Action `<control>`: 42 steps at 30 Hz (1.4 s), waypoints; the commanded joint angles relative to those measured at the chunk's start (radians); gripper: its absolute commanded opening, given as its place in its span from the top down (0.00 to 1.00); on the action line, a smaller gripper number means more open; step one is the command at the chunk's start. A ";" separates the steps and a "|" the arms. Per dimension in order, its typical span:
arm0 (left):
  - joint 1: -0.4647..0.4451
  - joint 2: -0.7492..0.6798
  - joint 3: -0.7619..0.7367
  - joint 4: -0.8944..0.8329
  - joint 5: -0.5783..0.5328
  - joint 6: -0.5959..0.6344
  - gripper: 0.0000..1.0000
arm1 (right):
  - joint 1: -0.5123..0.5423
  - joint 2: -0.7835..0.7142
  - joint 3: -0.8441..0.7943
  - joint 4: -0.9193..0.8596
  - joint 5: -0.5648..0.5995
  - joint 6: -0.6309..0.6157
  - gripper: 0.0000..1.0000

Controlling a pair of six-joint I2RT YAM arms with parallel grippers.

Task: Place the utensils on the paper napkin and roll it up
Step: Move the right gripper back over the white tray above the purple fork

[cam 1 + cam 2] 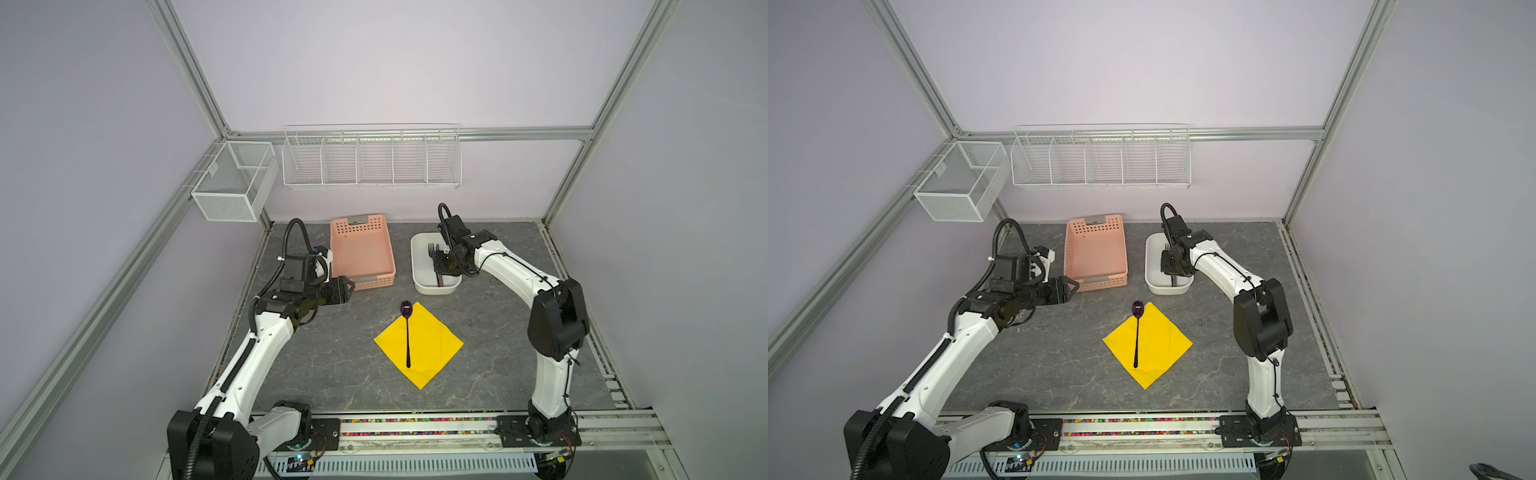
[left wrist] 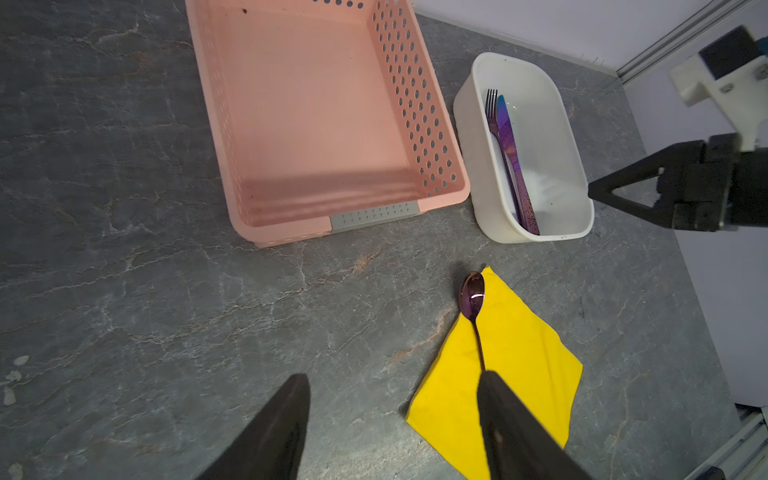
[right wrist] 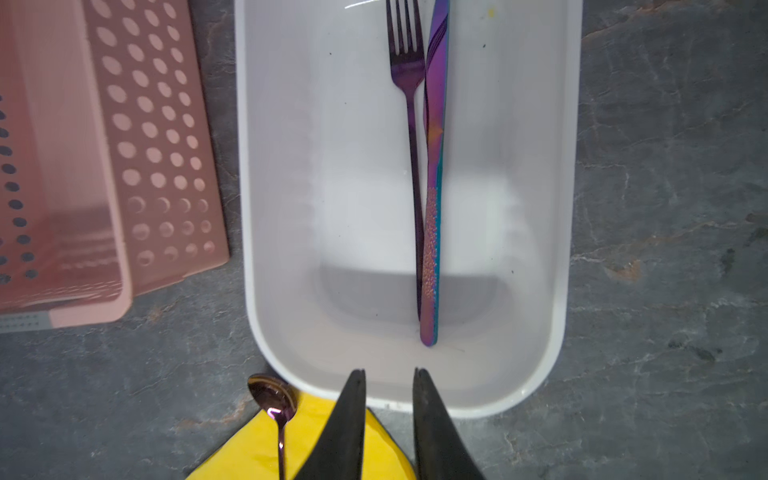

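Right end effector (image 3: pixel 390 370) over two utensils (image 3: pixel 434 145)

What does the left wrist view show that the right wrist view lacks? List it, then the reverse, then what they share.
Left wrist only: the open left gripper, the pink basket with its whole floor, most of the paper napkin, and the right gripper from the side, by the white tub.
Right wrist only: that gripper's fingertips narrowly apart, holding nothing.
Both: the fork and knife side by side in the tub, and the spoon on the napkin, bowl past its corner.
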 commanded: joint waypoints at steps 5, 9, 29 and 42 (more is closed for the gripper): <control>0.005 -0.016 -0.018 0.029 -0.011 0.034 0.35 | -0.043 0.168 0.140 -0.041 -0.042 -0.064 0.77; 0.005 -0.007 -0.015 0.027 -0.018 0.038 0.35 | -0.054 0.251 0.239 -0.066 -0.040 -0.078 0.78; 0.006 -0.029 -0.027 0.054 -0.034 0.040 0.35 | -0.074 0.571 0.694 -0.226 -0.027 -0.105 0.79; 0.005 -0.013 -0.024 0.060 -0.017 0.035 0.35 | -0.085 0.620 0.737 -0.221 -0.030 -0.112 0.82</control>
